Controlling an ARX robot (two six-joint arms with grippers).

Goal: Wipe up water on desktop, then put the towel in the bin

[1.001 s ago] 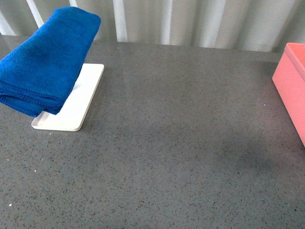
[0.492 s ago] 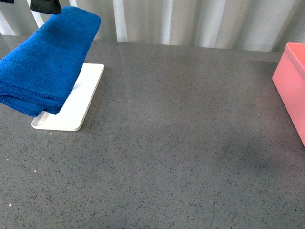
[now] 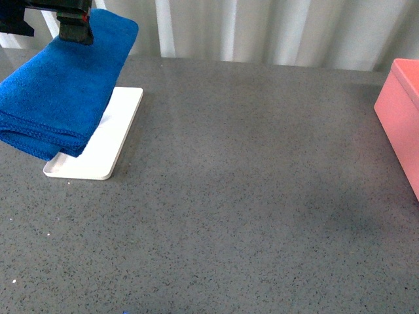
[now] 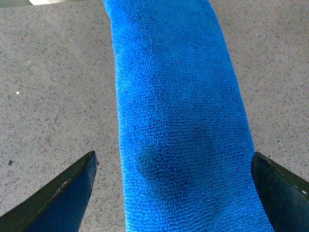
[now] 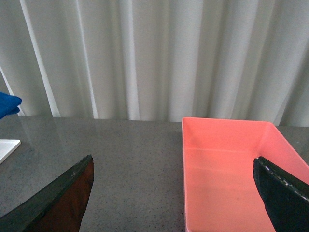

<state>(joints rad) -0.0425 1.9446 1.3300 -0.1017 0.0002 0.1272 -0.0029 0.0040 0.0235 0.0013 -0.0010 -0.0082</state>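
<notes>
Your left jaws are spread wide over the towel (image 4: pixel 178 121), which lies draped across the white tray (image 3: pixel 98 157) at the far left of the counter (image 3: pixel 262 216). Your right jaws gape empty, facing the bin (image 5: pixel 227 137).

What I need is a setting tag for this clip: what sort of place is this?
Probably a staged test bench, not a home: speckled grey stone-like desktop, white curtain backdrop, and a blue towel on a white tray plus a pink bin.
</notes>
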